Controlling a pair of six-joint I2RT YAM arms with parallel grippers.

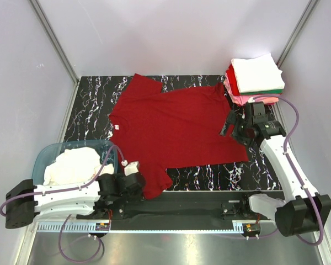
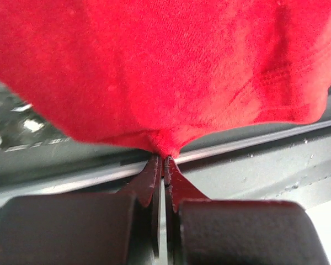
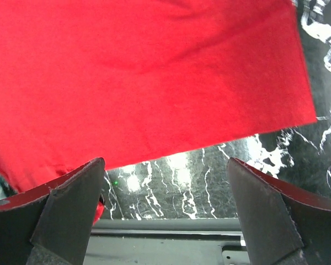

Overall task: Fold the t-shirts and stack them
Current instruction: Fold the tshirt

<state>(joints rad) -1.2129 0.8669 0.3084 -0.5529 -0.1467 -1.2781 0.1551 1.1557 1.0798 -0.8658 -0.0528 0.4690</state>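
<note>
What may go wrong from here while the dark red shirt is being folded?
1. The left gripper is shut on just a small pinch of the dark red t-shirt; the cloth may slip out when pulled.
2. The right gripper is open above the shirt and holds nothing, so a one-sided pull could drag and bunch it.
3. The stack of folded shirts lies close to that gripper; a wide swing might knock it.

Bright, even overhead light, faint shadows. Wrist views oversaturate the red shirt (image 2: 165,66); the left pincer (image 2: 163,163) looks blurred close up.
</note>
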